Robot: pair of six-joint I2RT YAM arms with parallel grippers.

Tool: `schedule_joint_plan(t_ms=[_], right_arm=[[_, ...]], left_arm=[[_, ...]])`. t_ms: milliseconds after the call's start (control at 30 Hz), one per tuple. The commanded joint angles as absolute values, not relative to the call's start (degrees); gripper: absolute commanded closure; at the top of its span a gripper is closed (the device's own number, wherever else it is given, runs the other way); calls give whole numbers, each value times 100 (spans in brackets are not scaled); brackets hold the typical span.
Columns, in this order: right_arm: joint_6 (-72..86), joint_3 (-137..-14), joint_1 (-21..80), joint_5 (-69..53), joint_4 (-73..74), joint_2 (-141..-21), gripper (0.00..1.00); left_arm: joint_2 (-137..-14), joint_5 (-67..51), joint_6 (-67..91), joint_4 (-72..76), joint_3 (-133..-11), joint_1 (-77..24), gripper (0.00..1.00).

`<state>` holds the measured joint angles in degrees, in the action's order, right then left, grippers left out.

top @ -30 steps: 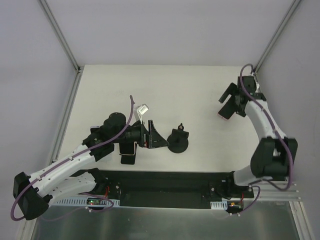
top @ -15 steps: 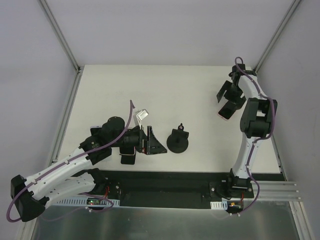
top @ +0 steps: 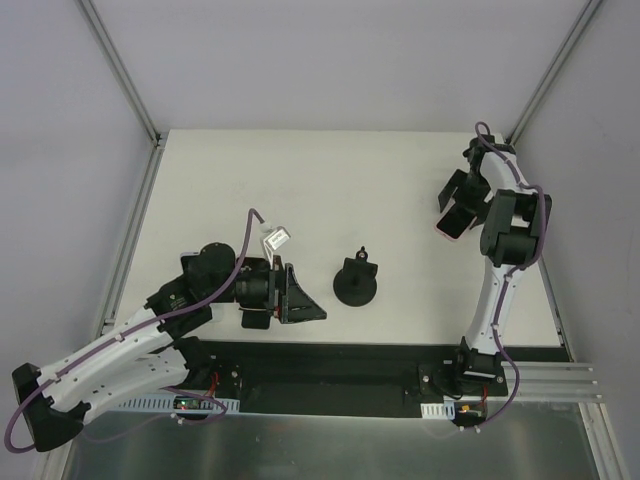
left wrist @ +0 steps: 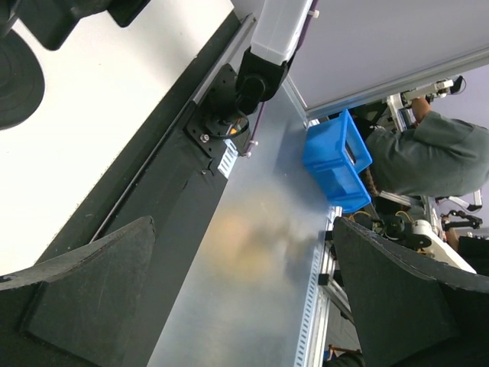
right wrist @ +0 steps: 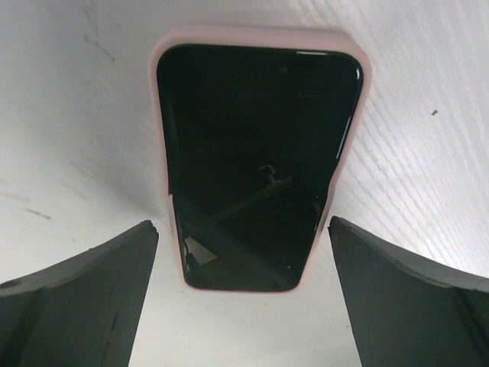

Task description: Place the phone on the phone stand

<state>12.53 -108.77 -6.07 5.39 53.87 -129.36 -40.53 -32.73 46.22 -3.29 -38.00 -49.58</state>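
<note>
Two wide-spread fingers frame the right wrist view: the right gripper (right wrist: 241,229) hangs open over the phone (right wrist: 260,153), pinching nothing, with one fingertip off each long side of its near end. Whether the fingers touch the surface cannot be told. The phone lies flat and screen-up in a pale pink case. In the top view it sits at the far right of the white table (top: 300,180), under the right gripper (top: 458,200) and close to that arm's upper links. The left gripper (top: 300,300) is also spread and empty. It is held high near the table's front edge, just to the left of the phone stand (top: 356,282), not touching it. The stand is a black round base with a short stem, bare, near the middle of the table and well apart from the phone (top: 450,225). By this layout the task is at its very start: the approach looks made, but no grasp is taken. Left to do, as I judge it, are closing on the phone's edges, lifting it, carrying it across to the stand, and seating it there.
</note>
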Motion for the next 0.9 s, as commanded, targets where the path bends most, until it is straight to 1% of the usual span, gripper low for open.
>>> schedule_joint_plan(t_ms=[0,167,267,367,400,467,500,567,600,667,700,733,767,800,867], right_arm=[[1169,-11197,-615,685,5678,-13174,3],[1090,-11443,-624,589,5809,-13412,1],[1081,-11356,-633,826,5810,-13359,5],[1011,-11382,-633,817,5862,-13377,12],[1011,-11408,-633,800,5871,-13386,17],[1002,-11495,-633,782,5976,-13438,23],[976,-11548,-633,756,6003,-13456,31],[897,-11627,-633,642,6073,-13517,40],[818,-11628,-633,476,6073,-13518,52],[765,-11593,-633,378,6065,-13509,67],[773,-11523,-633,308,6056,-13483,79],[756,-11427,-633,255,6012,-13422,88],[765,-11321,-633,185,5951,-13360,94],[756,-11207,-633,63,5889,-13290,99],[773,-10672,-615,-210,5530,-12974,99]], left_arm=[[-3850,-3138,4552,-211,-3656,-5045,1],[-3735,-2796,4807,-36,-3542,-5133,1],[-3622,-2655,4965,-9,-3463,-5185,1],[-3376,-2400,5097,140,-3349,-5194,1],[-3271,-2295,5106,141,-3331,-5194,1],[-3182,-2215,5176,141,-3305,-5194,1],[-3103,-2189,5203,132,-3296,-5194,1],[-3033,-2118,5299,123,-3305,-5194,1],[-2954,-2101,5326,106,-3305,-5194,1],[-2874,-2031,5396,97,-3305,-5194,1],[-2822,-1995,5405,53,-3305,-5194,1],[-2795,-1969,5431,35,-3313,-5194,1],[-2778,-1917,5440,26,-3322,-5194,1],[-2760,-1907,5449,26,-3331,-5194,1],[-2742,-1872,5476,-113,-3384,-5194,1]])
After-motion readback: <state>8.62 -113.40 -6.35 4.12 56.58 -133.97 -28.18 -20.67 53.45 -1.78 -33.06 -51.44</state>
